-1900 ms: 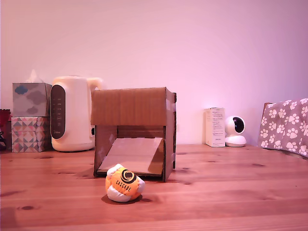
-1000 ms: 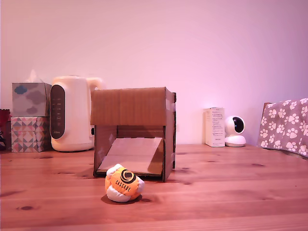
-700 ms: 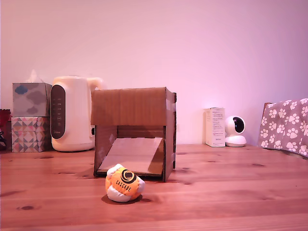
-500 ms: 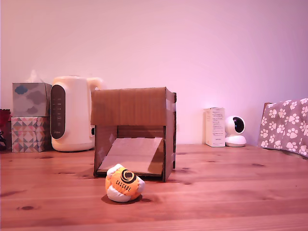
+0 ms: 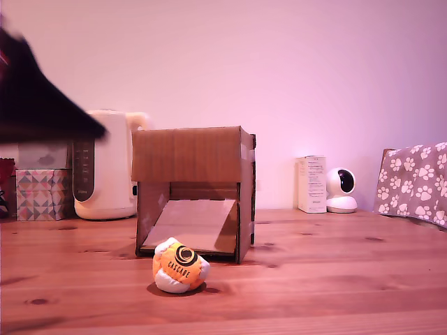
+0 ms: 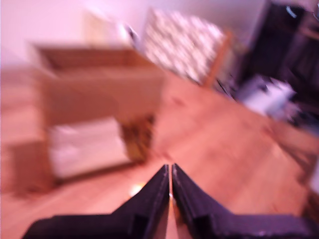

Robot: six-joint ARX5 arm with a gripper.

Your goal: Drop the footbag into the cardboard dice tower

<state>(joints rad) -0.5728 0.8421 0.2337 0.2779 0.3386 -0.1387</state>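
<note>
At the exterior view's far left, the gripper [image 6: 170, 185] has newly entered, jaws closed and empty; footbag [image 5: 179, 266] untouched before cardboard dice tower [image 5: 194, 192].

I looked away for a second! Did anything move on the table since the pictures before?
Yes: a dark, blurry shape, probably the robot's arm, has come in at the exterior view's upper left, covering the top tissue box. The wrist view shows the gripper with fingers together, holding nothing. The footbag has not moved, lying on the table in front of the cardboard dice tower. The kettle stayed put too.
</note>
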